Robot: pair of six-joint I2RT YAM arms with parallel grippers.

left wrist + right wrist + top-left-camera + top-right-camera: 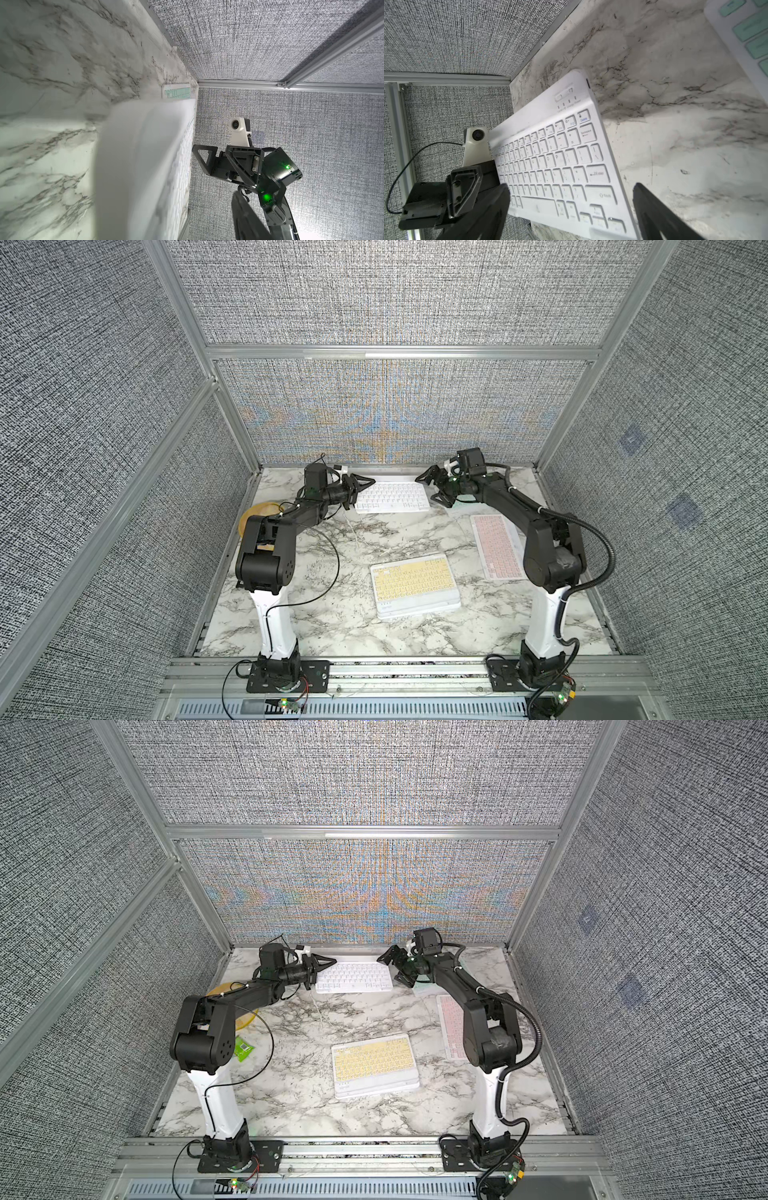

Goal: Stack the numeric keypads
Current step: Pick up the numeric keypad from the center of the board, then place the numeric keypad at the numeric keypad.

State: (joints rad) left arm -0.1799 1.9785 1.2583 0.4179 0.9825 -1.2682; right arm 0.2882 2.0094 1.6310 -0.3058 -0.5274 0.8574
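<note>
A white numeric keypad (pixel 392 497) (pixel 353 977) (pixel 560 155) is at the back centre, its left end raised off the marble table (pixel 332 614). My left gripper (pixel 362 491) (pixel 322 972) has that end between part-open jaws. Its upper finger (pixel 247 218) stands clear of the keys and the lower one is hidden under the keypad (pixel 145 166). My right gripper (pixel 424 489) (pixel 386 969) (pixel 571 187) is open wide, straddling the right end. A yellow keypad (pixel 415 578) (pixel 376 1058) tops a stack at front centre. A pink keypad (pixel 496 545) (pixel 451 1023) lies right. A mint keypad (pixel 178 92) (pixel 747 31) lies beneath the right arm.
A yellow dish (pixel 253 516) (pixel 245 1019) sits under the left arm, with a green packet (pixel 243 1048) in front of it. A thin white cable (pixel 353 531) trails across the marble. The back wall (pixel 395 427) rises just behind the white keypad.
</note>
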